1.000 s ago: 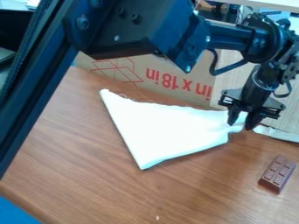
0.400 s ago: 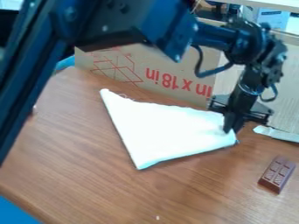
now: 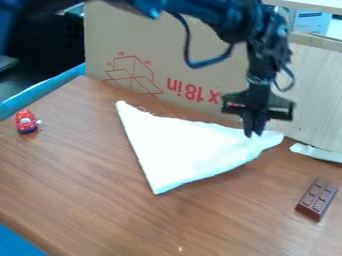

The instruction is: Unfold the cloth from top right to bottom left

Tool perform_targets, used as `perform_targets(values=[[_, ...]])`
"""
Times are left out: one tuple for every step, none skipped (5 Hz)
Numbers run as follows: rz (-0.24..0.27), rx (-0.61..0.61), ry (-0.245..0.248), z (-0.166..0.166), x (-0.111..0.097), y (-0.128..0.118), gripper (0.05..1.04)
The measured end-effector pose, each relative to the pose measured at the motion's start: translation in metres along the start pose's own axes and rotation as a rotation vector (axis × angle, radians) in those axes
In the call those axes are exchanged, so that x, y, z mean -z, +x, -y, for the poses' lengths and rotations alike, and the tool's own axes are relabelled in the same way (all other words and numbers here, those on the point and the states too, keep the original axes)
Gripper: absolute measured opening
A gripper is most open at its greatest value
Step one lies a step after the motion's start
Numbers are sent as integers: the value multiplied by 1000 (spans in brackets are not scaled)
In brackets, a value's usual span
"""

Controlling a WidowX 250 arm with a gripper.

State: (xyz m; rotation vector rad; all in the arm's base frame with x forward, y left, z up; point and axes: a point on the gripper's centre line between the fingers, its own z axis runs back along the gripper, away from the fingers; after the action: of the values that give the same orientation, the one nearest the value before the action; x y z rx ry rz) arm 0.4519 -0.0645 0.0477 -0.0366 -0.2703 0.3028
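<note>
The black gripper (image 3: 254, 134) hangs over the upper right part of the white cloth (image 3: 190, 150), its two fingers close together and shut on the cloth near its upper edge. Folded into a rough triangle, the cloth lies on the wooden table. One corner points to the upper left, one to the bottom, and a rounded end reaches past the gripper on the right. The fingertips hide the bit of fabric between them.
A cardboard box (image 3: 194, 75) stands behind the cloth. At the right lies a brown chocolate-bar toy (image 3: 316, 199), with a pale strip (image 3: 317, 152) above it. A small red toy (image 3: 26, 121) sits at the table's left edge.
The gripper has moved left and up across the view, and its fingers have come together. The cloth's right end has shifted upward, while its left and bottom corners have hardly moved.
</note>
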Motion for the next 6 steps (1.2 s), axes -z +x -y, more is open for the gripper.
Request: perform_targets(values=[[-11,-5,-74,-22,-9,5,51],[-9,-25,-75,-63,-2,12,51],[2,-22,-78,-90,5,14,51],[25,-37,-92,-125,0,19,51],[60,-22,-122,-149,-15,25,51],[42,-9,-156,-174,-19,23,51]])
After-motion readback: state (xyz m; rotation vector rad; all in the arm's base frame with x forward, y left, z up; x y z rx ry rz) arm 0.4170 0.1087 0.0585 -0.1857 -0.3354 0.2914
